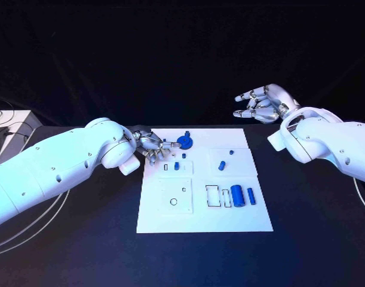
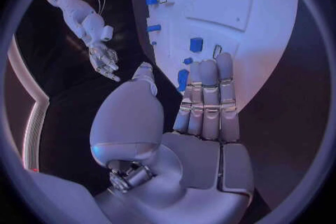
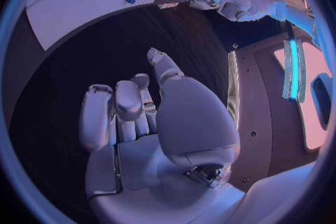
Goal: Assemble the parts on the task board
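The white task board (image 1: pixel 204 206) lies mid-table. A round blue part (image 1: pixel 185 142) sits at its far left corner, and my left hand (image 1: pixel 152 146) hovers right beside it with nothing held. In the left wrist view its fingers (image 2: pixel 210 95) are straight and side by side, the thumb apart, next to a blue part (image 2: pixel 183 79). Smaller blue parts (image 1: pixel 221 165) lie mid-board. A blue cylinder (image 1: pixel 237 195) and a thin blue bar (image 1: pixel 251 195) lie at the right. My right hand (image 1: pixel 264 103) is raised beyond the far right corner, fingers apart and empty (image 3: pixel 140 117).
Rectangular outlines and a small round hole (image 1: pixel 174 202) mark the board's near half. A pale box with cables (image 1: pixel 1 128) stands off the table's left side. Black table surface (image 1: pixel 320 239) surrounds the board.
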Robot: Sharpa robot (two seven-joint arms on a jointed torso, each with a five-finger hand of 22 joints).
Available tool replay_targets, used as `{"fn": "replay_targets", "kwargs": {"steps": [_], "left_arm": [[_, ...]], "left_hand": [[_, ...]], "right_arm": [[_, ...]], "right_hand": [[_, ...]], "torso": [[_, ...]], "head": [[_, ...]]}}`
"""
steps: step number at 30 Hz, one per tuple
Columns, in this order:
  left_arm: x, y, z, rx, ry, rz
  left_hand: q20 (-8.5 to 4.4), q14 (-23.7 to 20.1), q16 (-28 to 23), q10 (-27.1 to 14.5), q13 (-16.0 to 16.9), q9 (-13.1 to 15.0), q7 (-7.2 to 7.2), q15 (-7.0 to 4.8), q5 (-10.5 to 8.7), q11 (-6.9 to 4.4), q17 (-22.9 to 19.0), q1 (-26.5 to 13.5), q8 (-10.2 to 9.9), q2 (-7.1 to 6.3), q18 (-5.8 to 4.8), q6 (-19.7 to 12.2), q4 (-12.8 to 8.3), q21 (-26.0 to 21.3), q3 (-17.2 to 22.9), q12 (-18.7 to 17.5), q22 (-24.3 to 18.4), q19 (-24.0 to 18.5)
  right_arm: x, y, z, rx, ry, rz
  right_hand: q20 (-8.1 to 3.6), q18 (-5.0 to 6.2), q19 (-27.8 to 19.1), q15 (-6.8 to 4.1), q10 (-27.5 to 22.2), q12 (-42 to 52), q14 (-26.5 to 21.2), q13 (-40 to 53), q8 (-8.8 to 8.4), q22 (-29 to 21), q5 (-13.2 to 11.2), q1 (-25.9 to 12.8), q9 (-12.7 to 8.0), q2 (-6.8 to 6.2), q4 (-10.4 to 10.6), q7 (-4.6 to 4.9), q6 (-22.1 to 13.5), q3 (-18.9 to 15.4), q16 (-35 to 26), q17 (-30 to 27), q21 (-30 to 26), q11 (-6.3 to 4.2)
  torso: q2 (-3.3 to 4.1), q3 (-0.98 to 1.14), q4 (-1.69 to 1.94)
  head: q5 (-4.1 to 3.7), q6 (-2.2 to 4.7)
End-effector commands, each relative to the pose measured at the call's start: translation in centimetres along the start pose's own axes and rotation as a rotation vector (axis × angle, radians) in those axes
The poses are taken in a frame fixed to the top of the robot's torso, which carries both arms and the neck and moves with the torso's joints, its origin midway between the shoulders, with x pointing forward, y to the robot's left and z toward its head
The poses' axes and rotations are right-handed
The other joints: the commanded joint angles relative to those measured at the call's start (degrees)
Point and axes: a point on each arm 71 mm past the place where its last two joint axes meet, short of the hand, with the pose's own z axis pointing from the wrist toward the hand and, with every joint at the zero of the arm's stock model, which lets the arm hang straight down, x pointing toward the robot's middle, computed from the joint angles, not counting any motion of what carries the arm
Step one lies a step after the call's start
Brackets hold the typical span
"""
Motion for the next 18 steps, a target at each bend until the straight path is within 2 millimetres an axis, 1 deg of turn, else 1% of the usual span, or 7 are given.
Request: {"fn": "replay_targets", "kwargs": {"steps": [1,4,8,10,14,16,18], "left_arm": [[-0.9,-0.4,0.1,0.059,-0.019,-0.036],[-1.6,-0.3,0.2,0.055,-0.038,-0.022],[-2.5,-0.1,0.5,0.037,-0.06,0.011],[-3.0,-0.1,0.7,0.024,-0.071,0.027],[-4.0,-0.3,1.2,0.002,-0.098,0.062],[-4.4,-0.6,1.4,-0.007,-0.111,0.081],[-4.9,-0.8,1.6,-0.02,-0.121,0.099]], "left_hand": [[-0.53,1.74,4.53,1.47,-0.08,-0.73,0.25,-0.33,0.53,-0.02,1.58,1.45,5.03,1.54,0.75,1.31,-0.14,3.72,1.31,2.87,3.21,1.07],[-0.9,3.38,7.9,2.1,-0.7,-0.26,-0.36,-0.99,0.9,-0.64,3.63,1.97,9.19,2.12,1.62,1.27,-0.37,7.12,4.5,3.6,6.07,1.65],[-1.47,6.32,11.6,3.83,-0.09,3.04,-1.55,-1.83,1.2,-1.9,9.94,1.72,14.82,1.6,1.13,1.24,-0.75,15.27,10.71,5.59,12.49,4.82],[-1.76,7.64,13.05,4.33,0.98,5.59,-2.21,-2.28,1.22,-2.43,12.89,1.24,17.49,1.27,0.8,1.02,-0.96,18.02,13.34,6.98,14.57,6.18],[-2.35,9.26,13.55,4.38,3.6,14.98,-3.32,-3.0,1.06,-3.19,16.95,-1.45,24.13,-0.37,0.31,-2.06,-1.35,20.93,19.75,9.01,16.92,7.2],[-2.42,9.64,12.43,4.34,4.48,19.21,-3.47,-2.88,1.18,-3.3,18.61,-2.28,23.68,-0.82,0.26,-2.52,-1.62,21.05,21.31,8.64,17.08,7.15],[-2.4,9.89,12.27,4.61,4.72,19.69,-3.55,-2.98,1.1,-3.35,19.25,-2.4,22.83,-0.76,0.26,-1.93,-1.3,21.22,20.91,8.63,17.2,7.3]], "right_arm": [[0.1,0.0,0.0,-0.009,0.009,0.001],[0.1,0.0,0.0,-0.009,0.009,0.0],[0.1,0.1,0.0,-0.009,0.008,0.001],[0.1,0.1,0.0,-0.01,0.008,0.001],[0.1,0.2,0.0,-0.011,0.008,0.002],[0.2,0.2,0.0,-0.012,0.009,0.002],[0.2,0.3,0.0,-0.013,0.009,0.002]], "right_hand": [[0.0,-0.03,4.41,-0.06,-0.14,0.0,0.4,0.07,-0.33,10.98,0.15,-0.45,-0.02,0.29,0.0,0.3,-0.01,-0.38,-0.25,0.08,-0.21,-0.33],[0.0,-0.03,4.41,-0.07,-0.08,0.03,0.41,0.13,-0.32,10.98,0.17,-0.48,-0.02,0.32,-0.03,0.3,0.03,-0.42,-0.25,0.1,-0.21,-0.34],[-0.01,-0.03,4.42,-0.07,0.01,0.09,0.41,0.22,-0.32,10.98,0.19,-0.53,-0.01,0.38,-0.07,0.29,0.07,-0.49,-0.25,0.12,-0.21,-0.35],[-0.01,-0.03,4.42,-0.07,0.01,0.09,0.41,0.22,-0.32,10.98,0.19,-0.53,-0.01,0.38,-0.07,0.29,0.07,-0.49,-0.25,0.12,-0.21,-0.35],[-0.01,-0.03,4.42,-0.07,0.01,0.09,0.41,0.22,-0.32,10.98,0.19,-0.53,-0.01,0.38,-0.07,0.29,0.07,-0.49,-0.25,0.12,-0.21,-0.35],[-0.01,-0.03,4.42,-0.07,0.01,0.09,0.41,0.22,-0.32,10.98,0.19,-0.53,-0.01,0.38,-0.07,0.29,0.07,-0.49,-0.25,0.12,-0.21,-0.35],[-0.01,-0.03,4.42,-0.07,0.01,0.07,0.41,0.21,-0.32,10.98,0.22,-0.53,-0.02,0.38,-0.08,0.29,0.07,-0.49,-0.26,0.11,-0.2,-0.35]], "torso": [[0.11,0.03,0.0],[0.24,0.07,0.04],[0.45,0.0,0.08],[0.61,-0.02,0.06],[0.95,-0.02,-0.09],[1.2,-0.03,-0.22],[1.39,-0.03,-0.34]], "head": [[-0.09,0.14],[-0.08,0.27],[-0.14,0.36],[-0.13,0.47],[0.05,0.78],[0.19,0.95],[0.31,1.1]]}}
